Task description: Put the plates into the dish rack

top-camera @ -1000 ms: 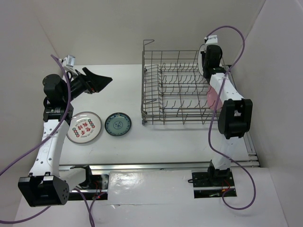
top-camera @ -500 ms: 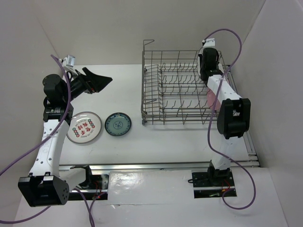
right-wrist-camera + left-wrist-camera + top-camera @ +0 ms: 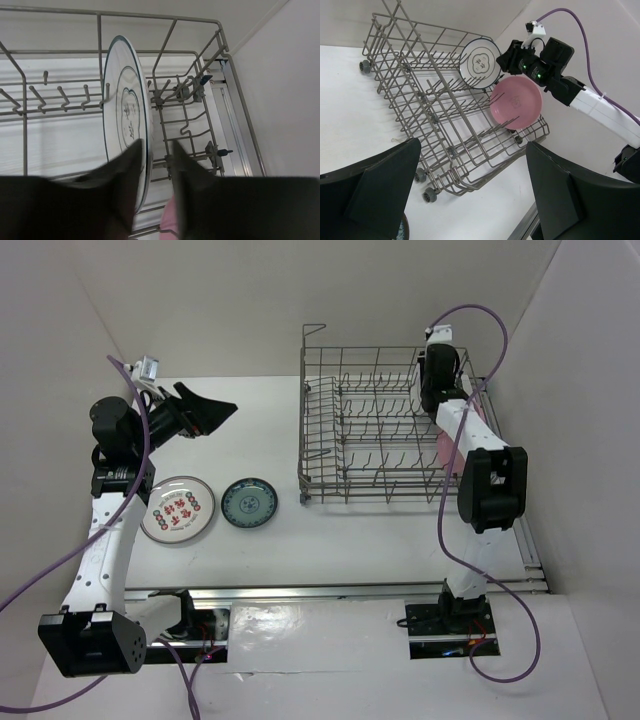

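The dish rack (image 3: 375,487) stands at the back right. A white plate with a dark rim (image 3: 125,107) stands on edge in its far right corner, and a pink plate (image 3: 516,102) stands just in front of it. My right gripper (image 3: 157,145) straddles the white plate's rim with its fingers slightly parted; there is a gap on the right side. The left gripper (image 3: 205,405) hovers wide open and empty above the table at the left. A red-patterned plate (image 3: 177,510) and a smaller teal plate (image 3: 249,503) lie flat on the table.
White walls close in the back and both sides. The rack (image 3: 445,125) sits on small wheels and has a raised wire handle at its left end. A metal rail (image 3: 340,590) runs along the near table edge.
The right gripper moved down slightly at the rack's far corner with the white plate, and its jaws have parted from the rim. The left arm is unchanged.
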